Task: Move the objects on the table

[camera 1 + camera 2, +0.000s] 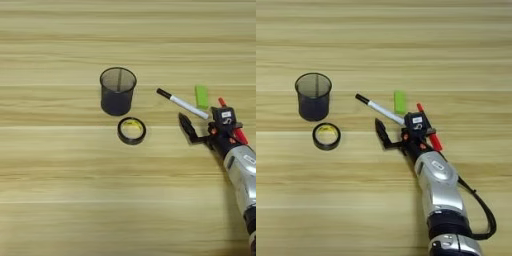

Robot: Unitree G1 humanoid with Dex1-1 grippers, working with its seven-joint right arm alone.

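Right gripper (393,131): two black fingers spread wide, holding nothing; one finger (381,131) juts out toward the left, the other sits by the tail end of the white marker (381,110), whether touching cannot be told. White marker: black cap pointing up-left, lying slantwise on the table (60,200); likely light, stiff, smooth and apt to roll, best pinched across mid-barrel. Green block (400,101): just beyond the marker, flat, probably light. Red marker (432,134): partly hidden under the wrist. Tape roll (326,136): well to the left, flat. Mesh cup (313,96): upright, just behind the tape, seemingly empty.
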